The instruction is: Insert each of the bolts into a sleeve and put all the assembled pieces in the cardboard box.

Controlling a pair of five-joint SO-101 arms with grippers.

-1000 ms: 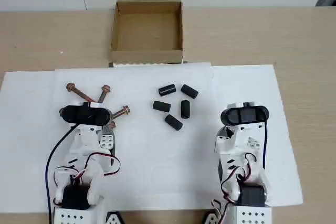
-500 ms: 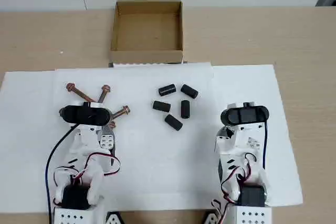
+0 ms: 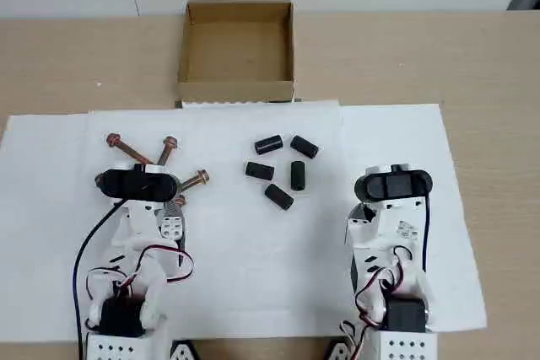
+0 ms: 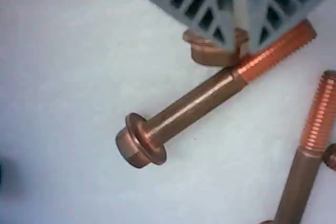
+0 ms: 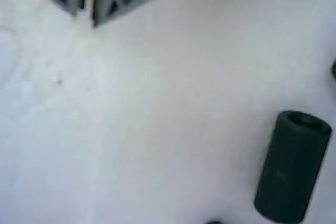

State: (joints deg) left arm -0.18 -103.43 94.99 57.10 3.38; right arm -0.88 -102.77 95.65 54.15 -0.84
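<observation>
High view, looking down on a wooden tabletop (image 3: 472, 56) with a white sheet (image 3: 253, 276) spread over the part nearest the arms. At the sheet's far edge, an open cardboard box (image 3: 236, 90), upright, its bare cardboard floor in full sight. Nearer the arms than the box and off toward its left corner: copper bolts (image 3: 126, 147) fanned out on the sheet, heads turned toward the box, shanks converging under the left arm (image 3: 137, 183). In front of the box's right half: five black sleeves (image 3: 298, 175) in a loose cluster on the sheet, lying on their sides, well apart from the bolts. Farther from the box and out past its right corner, the right arm (image 3: 393, 183), apart from the sleeves.

Left wrist view — left jaws pressed together at the tips, gripping nothing, poised over the flanged head of one bolt (image 4: 210, 51). Just beside that head, a second bolt (image 4: 194, 106) lying flat on the sheet, threaded end tucked under the jaws. A third bolt (image 4: 310, 145) close by, threaded shank showing, apart from the second.

Right wrist view — right jaws closed to a thin seam, holding nothing, over bare sheet (image 5: 157, 103). One sleeve (image 5: 291, 163) on its side, well away from the tips.
</observation>
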